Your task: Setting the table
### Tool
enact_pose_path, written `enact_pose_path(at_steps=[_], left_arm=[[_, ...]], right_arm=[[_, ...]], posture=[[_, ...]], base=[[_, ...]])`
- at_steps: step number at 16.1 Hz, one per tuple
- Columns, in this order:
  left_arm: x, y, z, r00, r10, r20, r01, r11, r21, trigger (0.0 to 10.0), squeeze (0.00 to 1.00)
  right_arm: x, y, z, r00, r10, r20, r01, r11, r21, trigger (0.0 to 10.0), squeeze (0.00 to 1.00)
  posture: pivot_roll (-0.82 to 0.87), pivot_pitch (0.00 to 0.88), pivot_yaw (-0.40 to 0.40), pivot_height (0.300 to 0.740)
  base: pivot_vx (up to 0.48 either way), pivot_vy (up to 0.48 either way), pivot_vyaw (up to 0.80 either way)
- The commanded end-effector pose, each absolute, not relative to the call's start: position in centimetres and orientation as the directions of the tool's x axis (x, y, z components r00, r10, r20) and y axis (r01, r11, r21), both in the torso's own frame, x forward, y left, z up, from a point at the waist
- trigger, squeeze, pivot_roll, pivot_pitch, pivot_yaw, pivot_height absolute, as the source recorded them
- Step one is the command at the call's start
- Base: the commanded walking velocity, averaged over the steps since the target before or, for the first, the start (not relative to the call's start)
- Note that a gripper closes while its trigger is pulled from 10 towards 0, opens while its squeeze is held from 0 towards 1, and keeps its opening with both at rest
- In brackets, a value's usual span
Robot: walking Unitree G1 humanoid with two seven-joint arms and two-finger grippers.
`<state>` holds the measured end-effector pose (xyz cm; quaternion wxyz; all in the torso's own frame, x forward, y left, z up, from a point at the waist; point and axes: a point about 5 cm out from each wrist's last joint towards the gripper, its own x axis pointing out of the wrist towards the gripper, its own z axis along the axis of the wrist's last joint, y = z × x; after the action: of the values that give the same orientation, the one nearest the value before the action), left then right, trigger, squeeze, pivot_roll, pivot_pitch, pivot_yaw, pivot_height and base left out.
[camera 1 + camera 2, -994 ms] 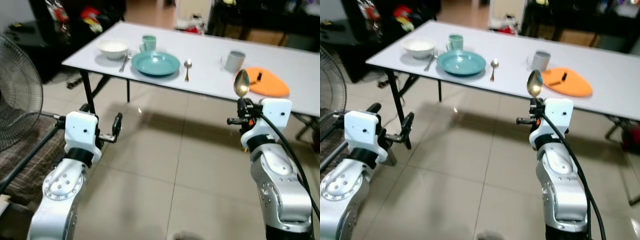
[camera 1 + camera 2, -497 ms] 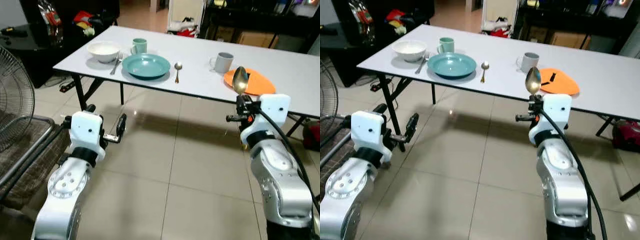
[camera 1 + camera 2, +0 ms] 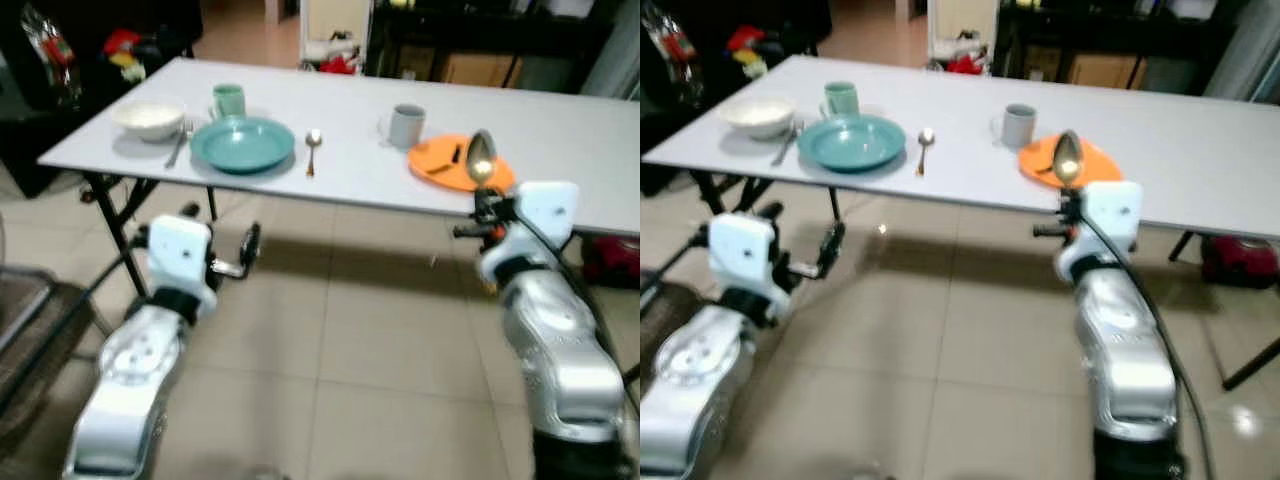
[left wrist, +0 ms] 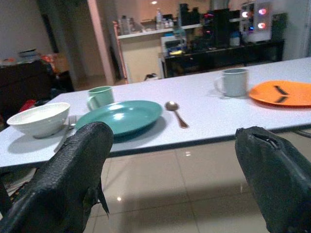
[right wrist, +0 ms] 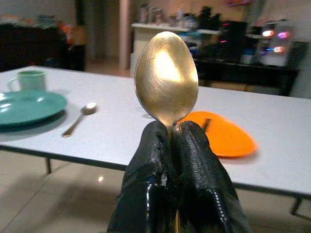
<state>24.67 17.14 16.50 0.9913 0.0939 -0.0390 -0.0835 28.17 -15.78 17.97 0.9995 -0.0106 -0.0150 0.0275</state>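
My right gripper is shut on a gold spoon, bowl upright, held in front of the white table; the spoon stands up above my black fingers. My left gripper is open and holds nothing, well above table height before the table's near edge. On the table lie an orange plate with a grey mug beside it, and to the left a teal plate with a spoon on its right, a fork, a white bowl and a green mug.
Tiled floor stretches between me and the table. Black table legs stand at the left end. Dark furniture and clutter line the room behind the table. A red object sits on the floor at the right.
The camera has moved forward and to the right, so the table and the orange plate lie closer. Both arms keep their pose; the spoon stays gripped.
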Motion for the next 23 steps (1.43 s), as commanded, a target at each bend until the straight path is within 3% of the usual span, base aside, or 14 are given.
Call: enact_pose_path(at_steps=[1, 23], left_arm=[[24.8, 16.7, 16.5, 0.980, -0.191, 0.062, 0.177, 0.966, 0.191, 10.0, 0.00], [25.0, 17.2, 16.4, 0.977, -0.208, 0.054, 0.192, 0.957, 0.217, 10.0, 0.00]], right_arm=[[28.1, -16.4, 18.3, 0.998, 0.042, 0.040, -0.041, 0.999, -0.036, 10.0, 0.00], [28.9, -16.1, 16.7, 0.996, 0.080, -0.040, -0.082, 0.995, -0.054, 10.0, 0.00]], posture=[[0.07, 0.000, -0.048, 0.740], [0.09, 0.000, -0.052, 0.740]], base=[[0.345, 0.000, 0.00], [0.347, 0.000, 0.00]])
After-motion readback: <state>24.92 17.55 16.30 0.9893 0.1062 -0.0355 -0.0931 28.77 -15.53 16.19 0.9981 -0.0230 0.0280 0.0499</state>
